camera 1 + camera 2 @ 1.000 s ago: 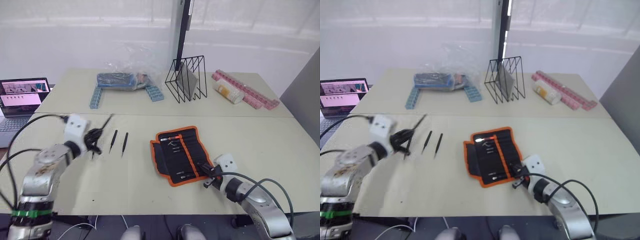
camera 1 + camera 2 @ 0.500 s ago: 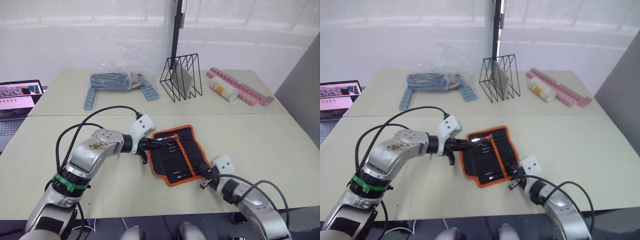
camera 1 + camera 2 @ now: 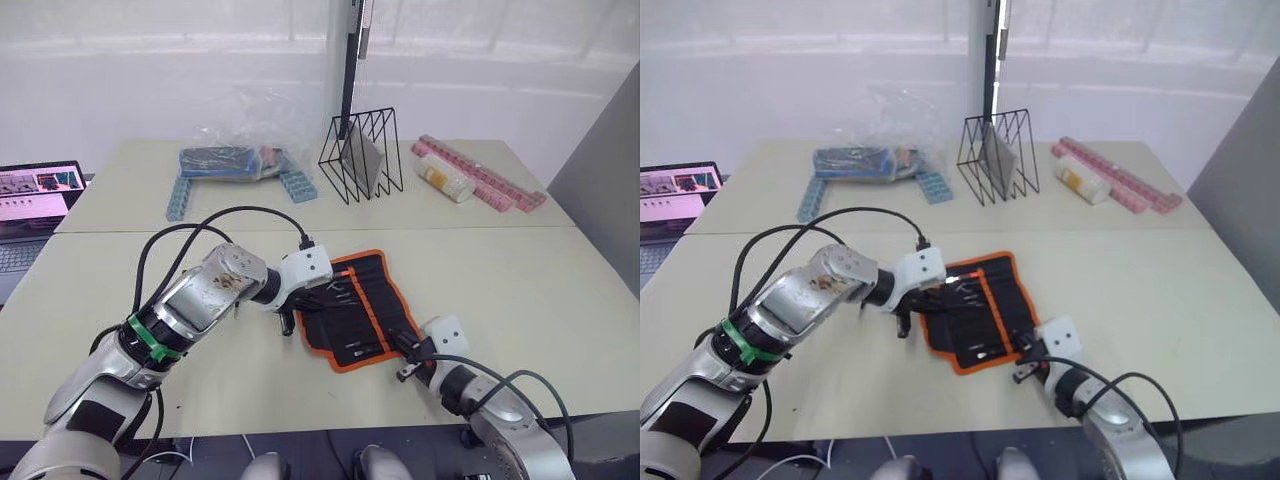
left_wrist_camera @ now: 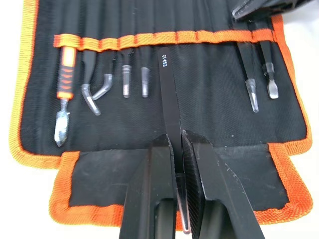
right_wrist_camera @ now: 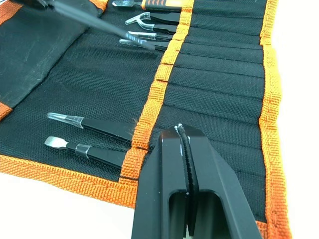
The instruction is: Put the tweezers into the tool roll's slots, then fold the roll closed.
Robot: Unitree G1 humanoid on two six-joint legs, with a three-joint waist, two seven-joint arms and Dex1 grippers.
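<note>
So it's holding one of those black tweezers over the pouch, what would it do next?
Probably slide the tweezers further forward into the free slot. The left gripper is shut on them, their far end sits right at the orange band between filled slots, and the right gripper rests shut on the roll, likely steadying it.

Beige table (image 3: 560,270), open tool roll (image 3: 355,310), plastic bag (image 3: 235,160), wire rack (image 3: 362,155)

several tweezers (image 4: 168,94), one tool roll (image 4: 209,94)
</note>
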